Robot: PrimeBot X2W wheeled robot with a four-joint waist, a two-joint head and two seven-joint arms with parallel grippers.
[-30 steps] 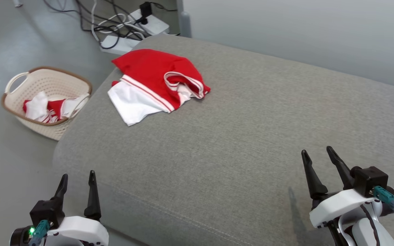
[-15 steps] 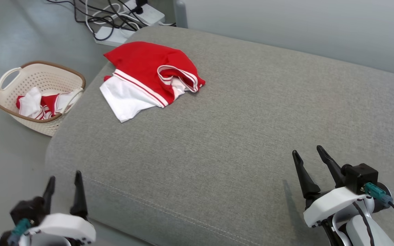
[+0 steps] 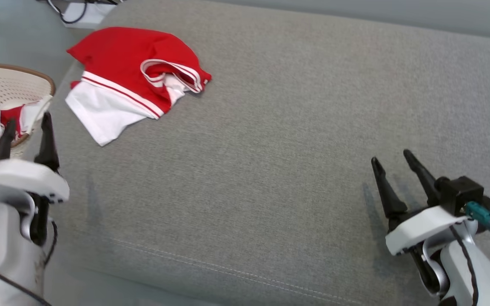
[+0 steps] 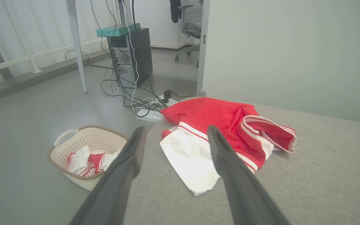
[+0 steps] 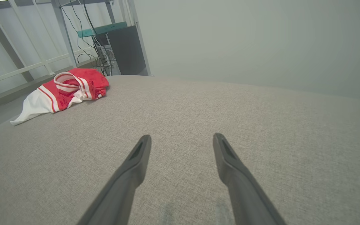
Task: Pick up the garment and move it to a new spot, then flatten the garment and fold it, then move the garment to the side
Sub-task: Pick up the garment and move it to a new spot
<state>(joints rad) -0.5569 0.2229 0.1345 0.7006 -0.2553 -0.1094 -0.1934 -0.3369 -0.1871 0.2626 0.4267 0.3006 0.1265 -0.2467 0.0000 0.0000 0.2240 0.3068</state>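
A crumpled red and white garment [image 3: 130,74] lies near the far left corner of the grey cushion [image 3: 270,148]. In the left wrist view the garment [image 4: 223,131] sits just ahead of the fingers, and in the right wrist view the garment [image 5: 64,89] lies far off to the left. My left gripper [image 3: 27,125] stands open over the cushion's left edge, short of the garment, with nothing between its fingers. At the lower right my right gripper [image 3: 391,161] hovers open and empty above bare cushion.
A cream laundry basket [image 3: 11,78] holding more red and white clothes stands on the floor left of the cushion; the left wrist view shows the basket [image 4: 87,150] too. Cables and a power strip [image 4: 145,109] lie on the floor beyond the cushion's far corner, near a computer tower [image 4: 133,56].
The head camera has shifted, so the whole scene sits higher and further left. My left gripper has risen and come forward toward the garment. My right gripper has moved down slightly. The garment lies still.
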